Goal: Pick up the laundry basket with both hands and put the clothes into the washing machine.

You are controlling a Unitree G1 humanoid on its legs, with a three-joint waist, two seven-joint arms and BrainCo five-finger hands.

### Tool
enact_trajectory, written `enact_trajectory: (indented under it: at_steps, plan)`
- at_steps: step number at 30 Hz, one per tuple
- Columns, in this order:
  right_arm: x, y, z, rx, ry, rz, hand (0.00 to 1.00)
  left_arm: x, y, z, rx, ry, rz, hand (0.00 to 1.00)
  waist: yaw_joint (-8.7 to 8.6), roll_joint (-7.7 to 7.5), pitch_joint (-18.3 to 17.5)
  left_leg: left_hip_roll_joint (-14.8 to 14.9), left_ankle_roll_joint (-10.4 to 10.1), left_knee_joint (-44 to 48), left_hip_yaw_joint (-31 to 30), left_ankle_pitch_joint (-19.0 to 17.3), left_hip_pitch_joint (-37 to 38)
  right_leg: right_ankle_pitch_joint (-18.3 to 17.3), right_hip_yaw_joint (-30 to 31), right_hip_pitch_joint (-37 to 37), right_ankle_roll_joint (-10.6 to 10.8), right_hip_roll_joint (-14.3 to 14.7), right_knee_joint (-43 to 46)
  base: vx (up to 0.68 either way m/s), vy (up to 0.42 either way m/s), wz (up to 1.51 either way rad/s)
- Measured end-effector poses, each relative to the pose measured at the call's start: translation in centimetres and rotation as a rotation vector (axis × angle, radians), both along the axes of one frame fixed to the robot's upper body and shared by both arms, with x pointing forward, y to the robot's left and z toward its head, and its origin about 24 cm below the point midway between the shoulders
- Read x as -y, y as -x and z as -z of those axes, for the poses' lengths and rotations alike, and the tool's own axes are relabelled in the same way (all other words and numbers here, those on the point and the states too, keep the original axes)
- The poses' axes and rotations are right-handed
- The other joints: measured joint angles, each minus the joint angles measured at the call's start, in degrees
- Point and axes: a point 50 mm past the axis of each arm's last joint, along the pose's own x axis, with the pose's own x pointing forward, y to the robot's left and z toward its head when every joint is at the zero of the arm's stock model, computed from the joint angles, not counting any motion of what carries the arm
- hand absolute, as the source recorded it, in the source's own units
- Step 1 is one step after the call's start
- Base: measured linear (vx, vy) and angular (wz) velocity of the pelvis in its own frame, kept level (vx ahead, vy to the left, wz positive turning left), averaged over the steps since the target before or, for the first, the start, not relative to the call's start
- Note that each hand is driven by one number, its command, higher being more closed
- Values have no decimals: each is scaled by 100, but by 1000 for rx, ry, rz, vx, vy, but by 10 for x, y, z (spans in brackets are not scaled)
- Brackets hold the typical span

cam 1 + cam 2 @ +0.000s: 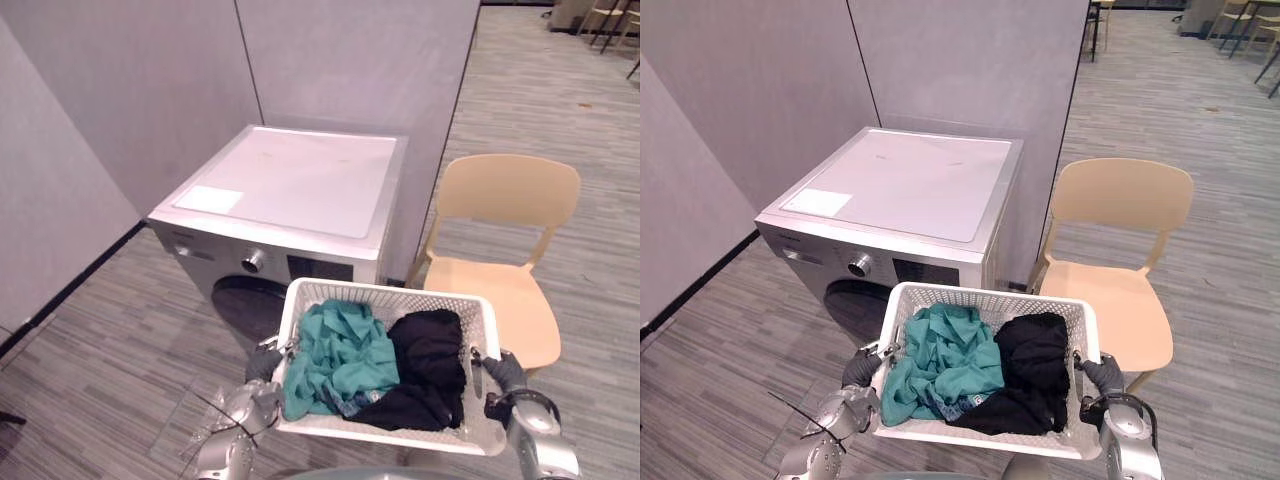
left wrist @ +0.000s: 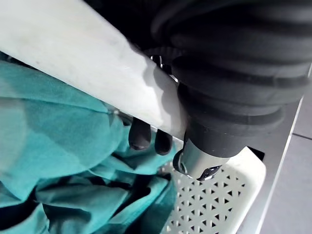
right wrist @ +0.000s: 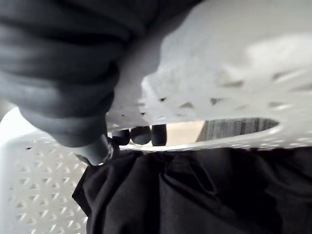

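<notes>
Together we hold the laundry basket [image 1: 388, 292], left hand [image 1: 263, 363] and right hand [image 1: 506, 373] each curled round its rim; the white label [image 1: 209, 199] on the washing machine [image 1: 310, 175] is too small to read.

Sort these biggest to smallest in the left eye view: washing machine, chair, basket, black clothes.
1. Silver-grey front-loading washing machine.
2. Beige plastic chair and white perforated plastic laundry basket: about alike; basket is nearer.
3. Black crumpled clothes.
</notes>
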Motion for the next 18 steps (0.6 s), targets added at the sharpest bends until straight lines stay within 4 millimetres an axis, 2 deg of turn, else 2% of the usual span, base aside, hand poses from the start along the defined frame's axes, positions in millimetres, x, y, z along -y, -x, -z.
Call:
enact_trajectory:
  at_steps: [1,3,4,5,6,7,8,9,10,11,12,13,14,15,16,17,18]
  plan:
    - [1,6,6,-24,-13,16,100,2,5,4,-21,-1,10,100,-22,4,3,83,-129,81,-128,-78,42,94,254,-102,-127,-75,-380,318,-339,31]
    - [0,3,1,-6,1,-25,100,-2,15,9,-53,0,-1,100,24,-26,3,152,-374,215,-242,-234,55,391,681,-106,-295,-118,-1122,186,-318,28]
    - [-1,8,4,-23,-6,-22,100,-2,18,12,-66,-1,2,100,20,-126,20,157,-558,334,-421,-352,58,858,998,121,-404,-174,-1766,168,-495,78]
    - [-4,13,8,-36,-17,-11,100,-5,18,11,-64,-3,-7,100,15,-268,9,148,-833,393,-626,-537,59,1547,1286,375,-307,-130,-2353,180,-605,95]
    - [-2,15,8,-43,-16,-4,100,-4,18,12,-68,-3,-6,100,-10,-274,21,235,-952,415,-740,-657,38,1304,1332,522,65,-59,-2384,59,-429,78]
    - [2,15,7,-40,-10,9,100,0,17,12,-66,11,-8,100,-11,-124,-8,420,-1064,414,-822,-749,-7,1039,1307,691,453,64,-2582,-60,-478,35]
    - [5,12,3,-27,1,12,100,7,13,9,-50,36,-8,100,72,27,-72,732,-1176,338,-795,-796,-67,560,1012,960,864,103,-3049,-95,-451,8]
    - [5,9,1,-16,1,8,100,6,11,7,-40,35,-10,100,96,37,-77,843,-1304,281,-763,-822,-70,320,792,1002,862,110,-3107,-185,-565,-11]
    - [4,5,-1,-2,-2,5,100,5,6,5,-24,29,-9,100,150,-4,-53,974,-1483,241,-736,-853,-80,-131,388,976,894,110,-3060,-230,-477,26]
    - [15,7,-4,-8,29,19,100,15,4,7,-34,57,-5,100,113,179,-58,1417,-1703,223,-902,-746,-215,-206,-48,889,659,466,-2914,-237,-479,37]
    - [19,7,-6,-7,46,16,100,19,5,7,-36,70,-2,100,116,276,-73,1602,-1728,189,-880,-693,-263,-212,-159,879,555,651,-2932,-208,-424,44]
    - [22,4,-9,-1,60,11,100,23,5,7,-37,86,-6,100,132,329,-61,1830,-1595,163,-815,-554,-338,-183,-309,836,398,849,-2957,-166,-357,26]
    - [24,2,-11,2,66,10,100,24,4,8,-38,91,-7,100,116,220,-24,1913,-1101,265,-650,-199,-579,-152,-469,809,211,927,-3051,-198,-431,46]
    - [24,0,-12,9,67,10,100,24,1,7,-32,90,-3,100,40,131,15,1916,-712,416,-367,265,-871,-20,-636,828,-8,982,-3235,-169,-364,54]
    - [25,-1,-13,16,67,11,100,24,0,6,-28,90,-2,100,4,88,58,1941,-718,478,-241,477,-988,47,-699,829,-105,1047,-3299,-141,-336,47]
    - [26,-1,-13,16,68,16,100,26,-1,6,-26,97,2,100,5,27,142,1989,-814,809,-62,507,-1178,266,-736,815,-270,1124,-3424,-156,-226,2]
    - [26,1,-10,2,64,22,100,27,2,7,-36,97,7,100,81,79,164,1785,-1063,1369,-150,112,-1201,423,-725,872,-322,1163,-3589,-135,-147,-15]
